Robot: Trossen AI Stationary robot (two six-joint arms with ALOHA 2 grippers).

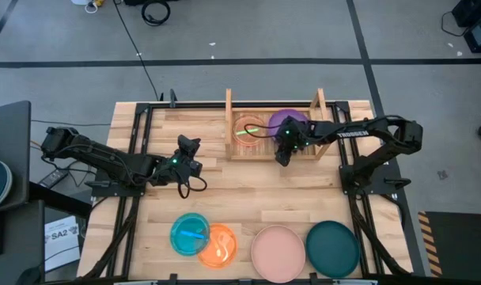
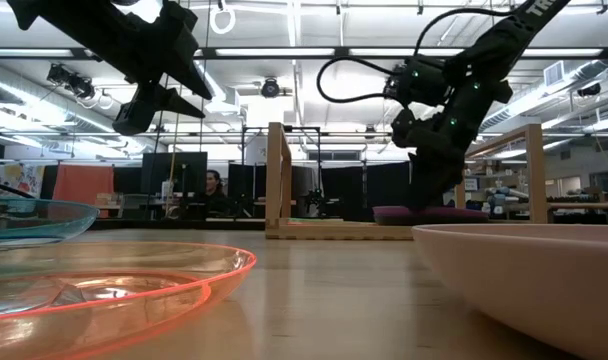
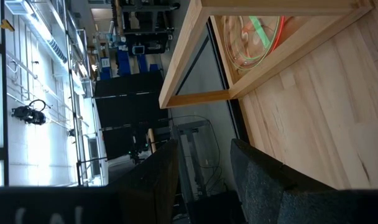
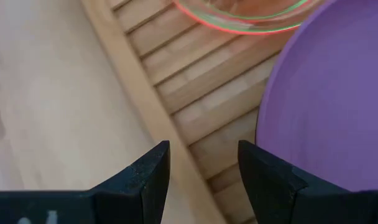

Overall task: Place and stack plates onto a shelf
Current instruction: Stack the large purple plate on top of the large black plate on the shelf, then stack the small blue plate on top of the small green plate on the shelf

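The shelf, a light wooden slatted rack with 2 upright side boards, stands at the far middle of the plank desk and holds 2 things side by side: on its left half a small translucent plate with a red rim, which appears to have a green-tinted one lying with it, though how many are stacked there cannot be told, and on its right half a larger opaque purple plate, smooth and matte, lying flat on the slats. Along the near edge of the desk lie 4 more round plastic plates: a translucent blue plate overlapping a translucent orange plate, then an opaque pink plate and an opaque teal plate, these last 2 just beside each other. A thin bright streak shows in the blue plate and another in the orange one. The right pincer hovers over the front rail of the shelf just beside the purple plate's edge, its 2 dark fingers standing apart with nothing between them. The left pincer is raised above the bare desk left of the shelf, fingers likewise spread and holding nothing.
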